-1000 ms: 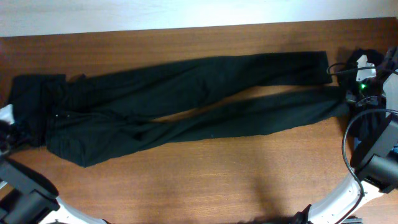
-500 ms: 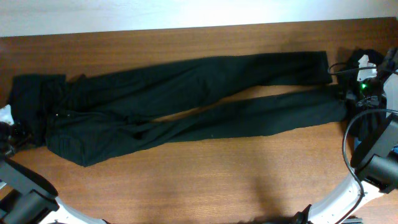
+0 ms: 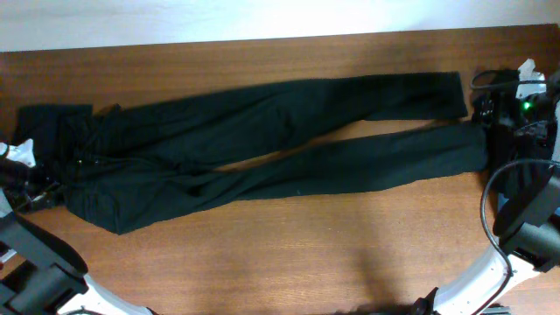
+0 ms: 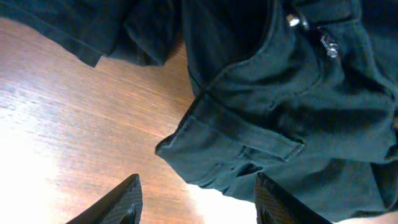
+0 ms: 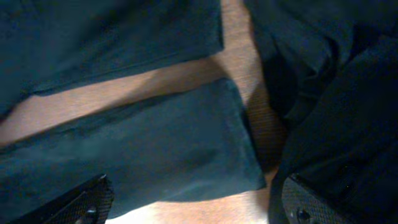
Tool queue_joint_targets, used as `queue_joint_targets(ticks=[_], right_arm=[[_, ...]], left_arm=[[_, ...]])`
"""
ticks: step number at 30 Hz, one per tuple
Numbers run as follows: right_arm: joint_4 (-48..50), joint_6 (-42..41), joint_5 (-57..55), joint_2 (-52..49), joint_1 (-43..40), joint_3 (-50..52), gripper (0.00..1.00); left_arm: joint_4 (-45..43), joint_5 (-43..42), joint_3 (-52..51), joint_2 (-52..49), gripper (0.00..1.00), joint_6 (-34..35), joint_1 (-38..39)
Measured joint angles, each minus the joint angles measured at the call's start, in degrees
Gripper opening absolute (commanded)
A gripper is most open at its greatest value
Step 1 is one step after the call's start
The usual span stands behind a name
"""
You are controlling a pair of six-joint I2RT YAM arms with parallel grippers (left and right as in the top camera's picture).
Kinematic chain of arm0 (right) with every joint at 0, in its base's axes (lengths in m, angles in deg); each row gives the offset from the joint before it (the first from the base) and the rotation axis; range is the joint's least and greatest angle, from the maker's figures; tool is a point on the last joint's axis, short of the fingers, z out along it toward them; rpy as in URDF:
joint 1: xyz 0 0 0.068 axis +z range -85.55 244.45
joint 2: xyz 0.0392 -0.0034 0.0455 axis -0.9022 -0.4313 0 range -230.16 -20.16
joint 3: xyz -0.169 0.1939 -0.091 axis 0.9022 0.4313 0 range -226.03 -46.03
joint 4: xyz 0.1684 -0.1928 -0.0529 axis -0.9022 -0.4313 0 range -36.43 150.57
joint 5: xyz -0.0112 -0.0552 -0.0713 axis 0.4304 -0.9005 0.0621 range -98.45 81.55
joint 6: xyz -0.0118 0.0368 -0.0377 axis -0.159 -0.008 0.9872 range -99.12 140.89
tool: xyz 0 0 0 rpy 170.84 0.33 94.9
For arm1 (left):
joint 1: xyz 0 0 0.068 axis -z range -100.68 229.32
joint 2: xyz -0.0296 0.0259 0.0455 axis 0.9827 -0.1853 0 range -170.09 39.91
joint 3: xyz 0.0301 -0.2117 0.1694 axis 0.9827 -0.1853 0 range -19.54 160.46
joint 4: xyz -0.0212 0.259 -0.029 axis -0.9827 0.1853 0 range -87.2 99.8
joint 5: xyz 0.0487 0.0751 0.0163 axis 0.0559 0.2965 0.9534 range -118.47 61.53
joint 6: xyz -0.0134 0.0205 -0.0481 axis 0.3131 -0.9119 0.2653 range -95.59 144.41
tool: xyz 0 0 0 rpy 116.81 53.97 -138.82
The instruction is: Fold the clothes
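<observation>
From overhead, the black trousers (image 3: pixel 262 144) lie stretched lengthwise across the table (image 3: pixel 306 262), with the waist at the left end and the two legs running right, a wedge of bare wood between them. The left tool (image 3: pixel 31 179) sits just beside the waist. The right tool (image 3: pixel 499 109) is at the leg ends, with another black garment (image 3: pixel 507 83) bunched near it.

In the left wrist view, the left tool (image 4: pixel 196 199) has its fingers apart with nothing gripped. The cloth at the waist end lies rumpled and folded over just ahead of them.

In the right wrist view, the right tool (image 5: pixel 196 202) is spread wide and empty above the nearer leg's hem (image 5: pixel 205 143). Dark cloth (image 5: pixel 336 93) is piled to the right.

The spreading-out step looks finished and no fold has been made yet. The next move likely calls for each tool to pinch one edge of the same leg, at waist and hem, and lay it over the other leg, keeping the cloth taut so it does not bunch.
</observation>
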Motion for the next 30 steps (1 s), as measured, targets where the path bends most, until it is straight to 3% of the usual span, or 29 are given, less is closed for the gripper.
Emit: queue_joint_targets(ticks=[9,18,23,30], right_arm=[[-4.1,-0.1,0.8,0.0,10.6,-0.3,0.93],[-8.1,-0.2,1.0,0.0,19.7,-0.3,0.93],[-11.0,-1.9,-0.2,0.0,22.7,-0.3,0.93],[-13.6,-7.6,-2.5,0.0,25.4,-0.3,0.92]], left_arm=[[-0.7,1.5,0.0,0.0,0.64,-1.0,2.5],[-0.4,-6.9,0.0,2.2,0.64,-6.7,5.4],[-1.7,-7.9,-0.2,13.8,0.64,-4.8,9.8],[-1.8,0.5,-0.8,33.4,0.7,2.8,19.4]])
